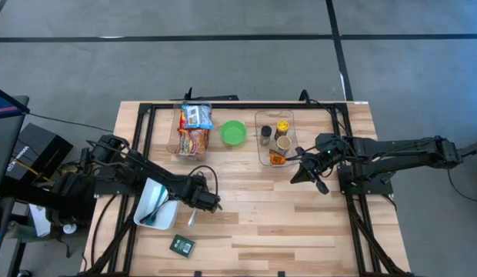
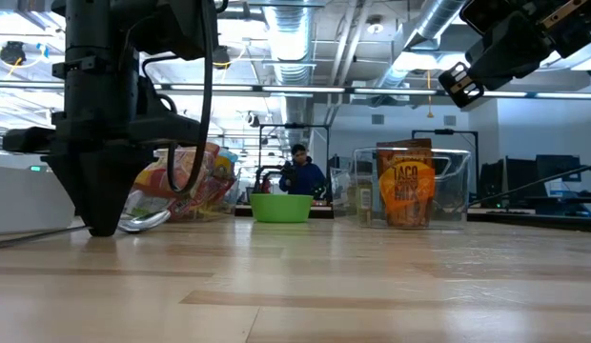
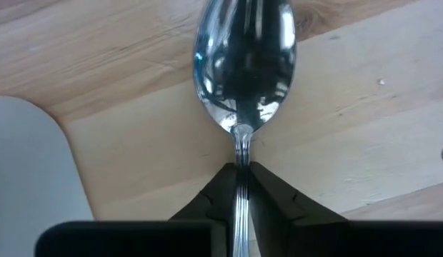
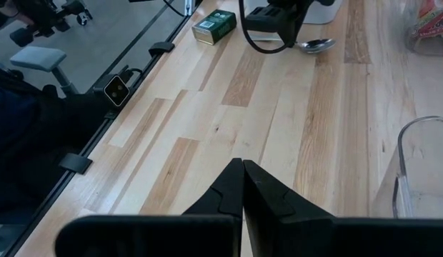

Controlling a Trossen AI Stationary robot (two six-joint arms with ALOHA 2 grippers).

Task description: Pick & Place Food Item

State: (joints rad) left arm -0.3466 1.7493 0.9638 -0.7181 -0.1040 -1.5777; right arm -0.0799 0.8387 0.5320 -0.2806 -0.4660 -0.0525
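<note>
Left tool (image 3: pixel 239 175) is pinched on the spoon (image 3: pixel 243 68) handle, low on the counter (image 1: pixel 300 223) at seven o'clock beside the white dish (image 1: pixel 150 204). Right tool (image 1: pixel 306 174), shut and empty, hangs at three o'clock by the clear bin (image 1: pixel 263 158); by my read no food item is picked yet.

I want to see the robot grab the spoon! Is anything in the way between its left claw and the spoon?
Nothing is in the way. The left gripper is already shut on the handle of the spoon, which lies on the table beside the white tray.
</note>
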